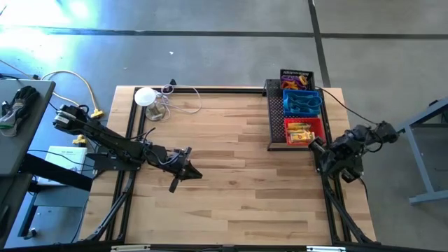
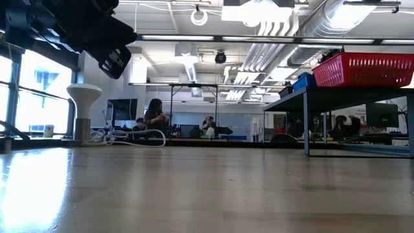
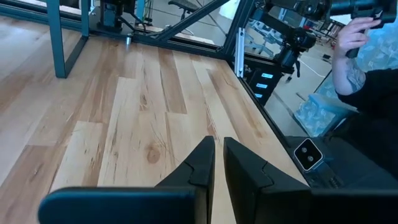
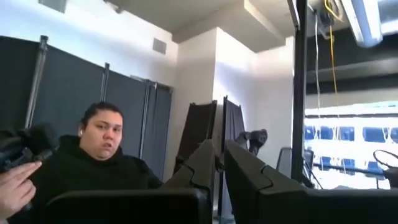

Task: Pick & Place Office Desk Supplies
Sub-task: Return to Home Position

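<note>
Looks like a parking pose, not a reach: holds the left gripper [image 3: 217, 142] low over bare planks on the counter's [image 1: 231, 182] left half, jaws drawn to a narrow slit with nothing between. Carries the right gripper [image 4: 219, 144] off by the counter's right edge, just beside the shelf [image 1: 275, 112], tilted up toward the room (hence a person [image 4: 93, 162] in a dark hoodie ahead of it instead of wood); jaws there equally close together and empty. Fits a return to rest, with neither gripper over a basket.

Finds the supplies sorted in three mesh baskets in a row on the shelf at the counter's far right: black basket [image 1: 294, 72] farthest back with mixed bright bits, blue basket [image 1: 318, 105] in the middle with blue pieces, red basket [image 1: 316, 129] nearest the right arm with yellow boxes [image 1: 299, 131] lying inside. Leaves no loose item visible on the planks; white disc [image 1: 145, 96] and its cables apart at the far left corner. Judges the sorting as done or close to it
</note>
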### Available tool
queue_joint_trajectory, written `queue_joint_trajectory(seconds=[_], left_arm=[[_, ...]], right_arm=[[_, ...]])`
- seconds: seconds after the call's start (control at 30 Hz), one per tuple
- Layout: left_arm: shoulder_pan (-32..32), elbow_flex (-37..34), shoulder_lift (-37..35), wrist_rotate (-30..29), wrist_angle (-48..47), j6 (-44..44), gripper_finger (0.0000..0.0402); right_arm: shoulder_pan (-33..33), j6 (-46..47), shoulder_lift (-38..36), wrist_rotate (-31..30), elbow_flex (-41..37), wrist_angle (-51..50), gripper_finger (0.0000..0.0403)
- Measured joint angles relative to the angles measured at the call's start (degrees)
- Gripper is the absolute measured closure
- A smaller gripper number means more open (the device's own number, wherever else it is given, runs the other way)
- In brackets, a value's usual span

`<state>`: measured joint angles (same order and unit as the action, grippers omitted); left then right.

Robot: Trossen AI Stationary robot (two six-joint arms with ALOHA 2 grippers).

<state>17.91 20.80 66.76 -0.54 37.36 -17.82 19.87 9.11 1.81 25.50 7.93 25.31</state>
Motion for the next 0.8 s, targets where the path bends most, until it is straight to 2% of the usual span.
queue_joint_trajectory(seconds=[0.2, 0.3, 0.43, 0.6, 0.73, 0.8], left_arm=[[0.01, 0.0, 0.0, 0.02, 0.0, -0.07, 0.0372], [0.0, 0.0, 0.0, 0.02, 0.02, -0.81, 0.0372], [0.02, 0.0, 0.0, 0.02, 0.01, -1.28, 0.0372], [0.02, 0.0, 0.0, 0.02, 0.0, -1.31, 0.0372], [0.01, 0.0, 0.0, 0.02, -0.02, -1.31, 0.0372], [0.02, 0.0, 0.0, 0.02, 0.0, -1.29, 0.0372]], right_arm=[[3.31, -0.79, 0.03, 0.21, -7.42, 15.51, 0.038], [5.39, -2.47, -0.01, 0.32, -7.39, 17.89, 0.038], [7.83, -4.86, -0.02, 0.37, -7.39, 17.75, 0.038], [9.6, -6.01, 0.0, -1.09, -7.39, 12.58, 0.038], [9.78, -2.88, 0.09, 3.03, -7.39, 7.64, 0.038], [9.79, -2.54, 0.09, 3.09, -7.39, 5.35, 0.038]])
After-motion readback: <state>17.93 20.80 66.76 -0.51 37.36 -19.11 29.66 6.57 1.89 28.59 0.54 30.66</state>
